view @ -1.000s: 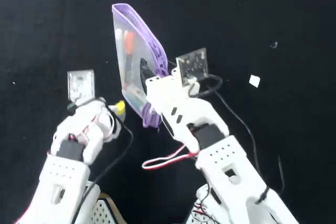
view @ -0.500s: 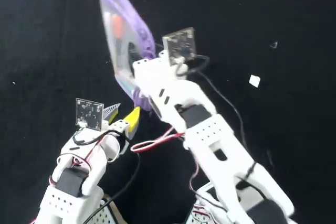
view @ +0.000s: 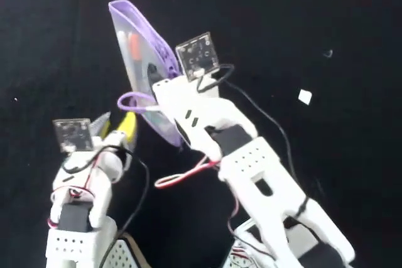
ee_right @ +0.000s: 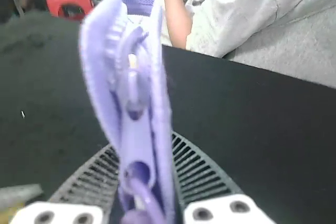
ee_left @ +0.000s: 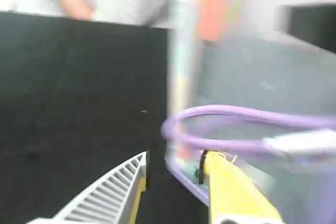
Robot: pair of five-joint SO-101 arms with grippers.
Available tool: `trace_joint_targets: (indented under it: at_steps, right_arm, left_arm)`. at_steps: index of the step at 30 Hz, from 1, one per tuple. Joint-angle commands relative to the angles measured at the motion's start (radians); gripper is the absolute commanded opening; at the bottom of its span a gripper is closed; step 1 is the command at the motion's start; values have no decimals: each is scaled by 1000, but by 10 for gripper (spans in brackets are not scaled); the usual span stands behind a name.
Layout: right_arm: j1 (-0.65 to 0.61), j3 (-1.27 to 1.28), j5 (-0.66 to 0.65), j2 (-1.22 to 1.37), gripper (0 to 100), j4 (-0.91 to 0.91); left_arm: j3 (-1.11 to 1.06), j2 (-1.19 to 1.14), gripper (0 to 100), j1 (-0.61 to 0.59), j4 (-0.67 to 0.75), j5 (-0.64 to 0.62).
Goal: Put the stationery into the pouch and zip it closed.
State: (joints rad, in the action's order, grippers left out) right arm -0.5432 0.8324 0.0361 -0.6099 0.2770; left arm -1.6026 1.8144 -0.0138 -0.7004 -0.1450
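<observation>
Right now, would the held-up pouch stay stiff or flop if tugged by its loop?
Probably fairly light: the right hand holds the pouch up by its zipper edge without it folding. Its clear side looks soft, so a tug on the loop would likely swing or bend it. The stationery inside may shift.

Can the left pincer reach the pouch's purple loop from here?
Likely yes: the left pincer is open right beside the purple loop, nothing between them, and the right pincer holds the pouch up.
</observation>
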Motion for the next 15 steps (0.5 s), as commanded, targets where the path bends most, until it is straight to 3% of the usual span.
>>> trace_joint_targets:
  at_steps: [1, 7, 15]
  right_arm:
    - [-29, -31, -86, -125, 15, 98]
    - [-34, -58, -206, -246, 15, 244]
    - [-32, -113, -361, -318, 12, 488]
  left_arm:
    - [28, 3, 180, -104, 58, -3]
    - [24, 3, 180, -208, 123, -3]
    - [45, -5, 184, -205, 129, -3]
